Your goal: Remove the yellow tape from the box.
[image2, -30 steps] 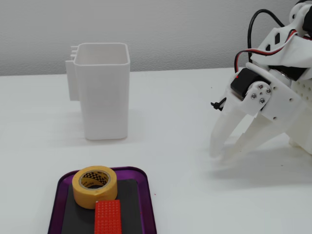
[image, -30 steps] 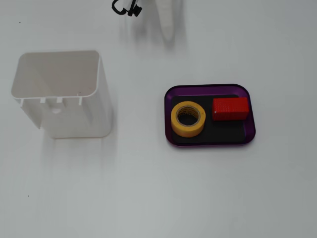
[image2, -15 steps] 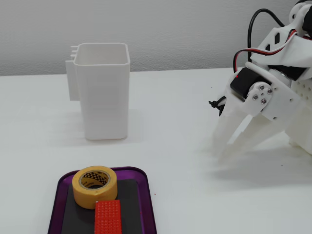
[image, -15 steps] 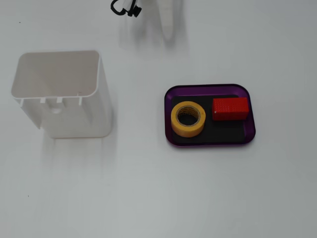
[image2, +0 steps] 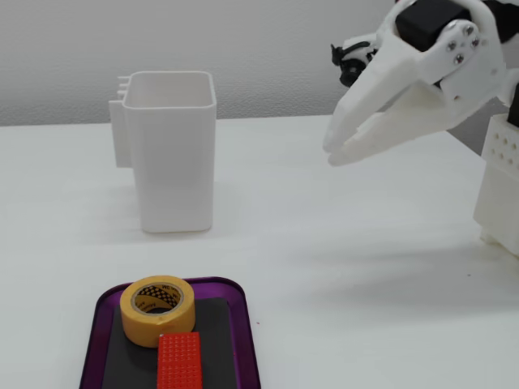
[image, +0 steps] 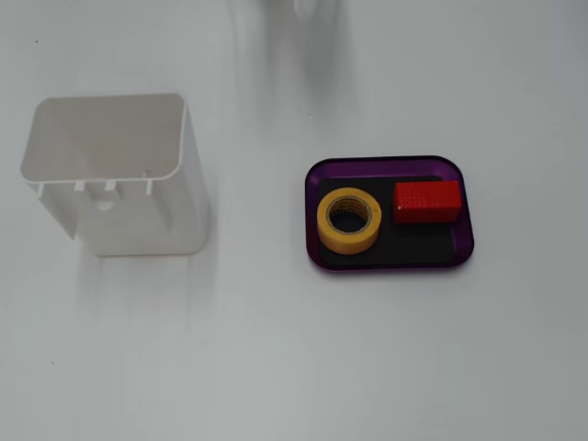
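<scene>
Nothing done on the task so far, judging by the layout. Yellow tape (image: 348, 220) sitting flat on the black floor of the purple box (image: 317, 172), at the left end in the top-down fixed view. Red block (image: 427, 201) right beside it in the same box, close but apparently not touching in that view; in the front-on fixed view the roll (image2: 157, 309) and the block (image2: 178, 361) look to overlap, so can't say for sure.

Gripper (image2: 331, 154) up in the air at the upper right of the front-on fixed view, well apart from the box (image2: 246, 332) and holding nothing. Jaws fully shut, empty. Barely anything of it visible at the top edge of the top-down view, so no help there.

Still left, basically everything: reach over, come down on the roll, grab it, lift it clear of the low rim, set it on the counter (image: 276, 367).

Around: tall white open-topped container (image2: 169, 162) standing off to the left, well apart from the box. Probably not in the way. Main nuisance looks like the red block, close to the roll on one side, so better to pinch across the free sides or through the hollow core.
</scene>
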